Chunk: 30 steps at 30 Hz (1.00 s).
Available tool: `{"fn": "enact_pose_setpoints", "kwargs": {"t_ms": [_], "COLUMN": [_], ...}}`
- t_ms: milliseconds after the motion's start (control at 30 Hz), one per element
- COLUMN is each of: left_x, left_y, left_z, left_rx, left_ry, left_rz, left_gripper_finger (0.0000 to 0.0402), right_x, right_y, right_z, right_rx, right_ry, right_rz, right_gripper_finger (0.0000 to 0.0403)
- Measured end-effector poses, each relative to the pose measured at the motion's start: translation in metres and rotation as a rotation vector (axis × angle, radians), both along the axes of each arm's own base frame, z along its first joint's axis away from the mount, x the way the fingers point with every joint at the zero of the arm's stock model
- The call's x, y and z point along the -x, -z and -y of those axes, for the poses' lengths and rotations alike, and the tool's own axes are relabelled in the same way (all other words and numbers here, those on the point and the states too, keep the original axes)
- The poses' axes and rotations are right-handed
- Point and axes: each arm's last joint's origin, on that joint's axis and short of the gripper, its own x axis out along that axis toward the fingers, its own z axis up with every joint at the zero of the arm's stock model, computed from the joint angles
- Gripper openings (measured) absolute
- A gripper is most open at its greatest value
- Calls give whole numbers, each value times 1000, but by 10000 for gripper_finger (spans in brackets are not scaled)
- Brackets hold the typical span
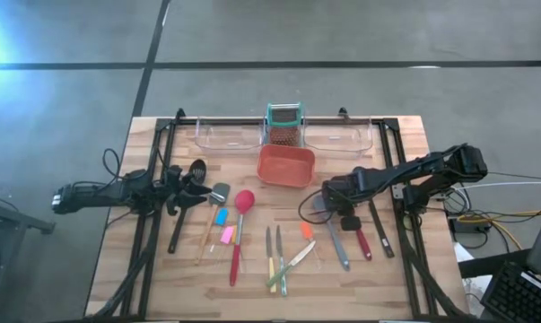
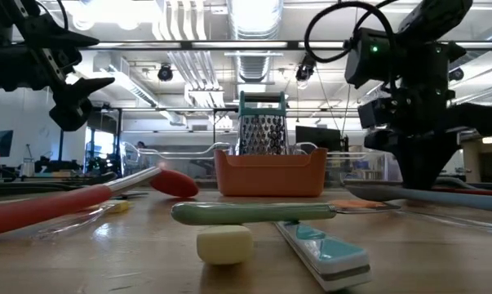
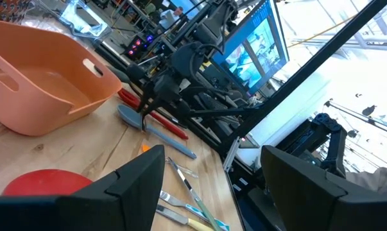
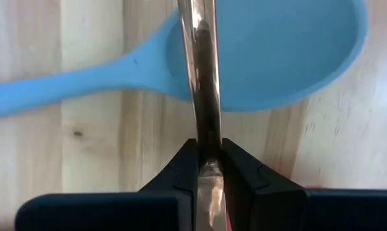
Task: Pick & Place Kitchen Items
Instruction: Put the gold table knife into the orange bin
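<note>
The right gripper [image 4: 206, 157] had its fingers clamped on a thin, stiff, slippery-looking metal shaft above the grey spoon [image 4: 270, 51] on the counter [image 4: 90, 160]; the left gripper [image 3: 209, 186] hovered, fingers apart.

Both arms were matte black with jointed links. Black cables looped over the right arm [image 1: 431, 170]. A green light glowed on it.

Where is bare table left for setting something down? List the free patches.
Bare wood runs along the table's near edge, below the utensil handles, and at the far left corner beside the clear tray. The middle is crowded: utensils lie in a row from the black spoon to the right pincer.
</note>
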Motion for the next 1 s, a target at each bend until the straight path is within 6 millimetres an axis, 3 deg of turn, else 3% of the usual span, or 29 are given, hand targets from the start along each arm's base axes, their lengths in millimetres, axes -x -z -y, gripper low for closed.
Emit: {"fn": "enact_pose_setpoints", "kwargs": {"t_ms": [267,433,600,800,1000], "left_x": [0,0,0,0,0], "left_y": [0,0,0,0,0], "left_z": [0,0,0,0,0], "left_rx": [0,0,0,0,0], "left_ry": [0,1,1,0,0], "left_rz": [0,0,0,0,0], "left_gripper_finger": [264,264,264,264,264], "right_x": [-11,-25,-47,-64,-77], "right_y": [-32,-68,-110,-146,-163], "right_z": [-1,-1,4,29,62], "right_rx": [-21,-22,33,70,73], "right_ry": [4,7,57,146,221], "right_rz": [26,69,237,440,687], "right_gripper_finger": [33,33,33,33,33]}}
